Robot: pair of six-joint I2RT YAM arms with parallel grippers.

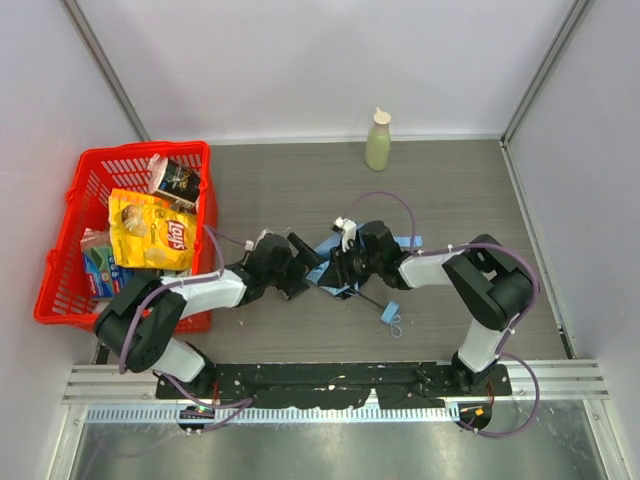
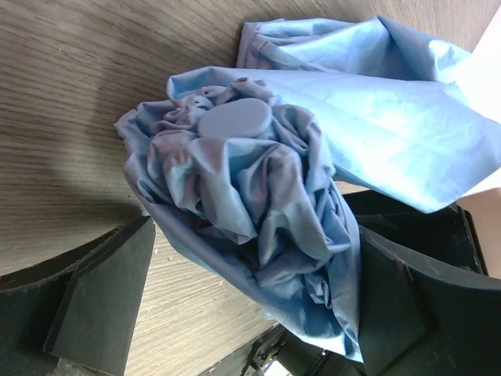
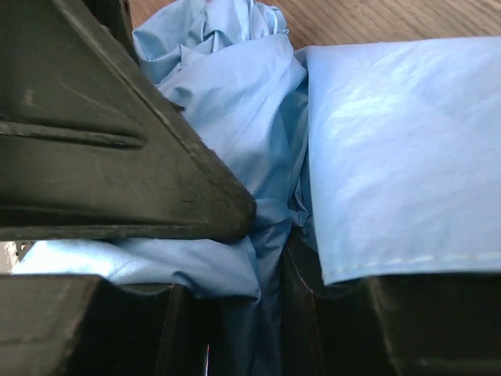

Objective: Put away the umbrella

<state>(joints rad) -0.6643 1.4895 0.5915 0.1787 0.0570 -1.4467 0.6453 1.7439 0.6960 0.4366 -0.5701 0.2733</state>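
I'm running this from a robotics lab test cell, not a home or shop. I'm seeing plain white panel walls and bare aluminium corner posts boxing in a grey wood-grain tabletop. A slotted aluminium rail is carrying a black mounting plate along the near edge, and purple cables are looping loose. A red plastic mesh basket of snack packets and a pale green squeeze bottle are sitting on the table.

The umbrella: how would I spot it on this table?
Look at the middle of the table, between the left gripper and the right gripper. The umbrella is the crumpled sky-blue cloth bundle there. Its neighbours are a rigid red basket and a pale green bottle.
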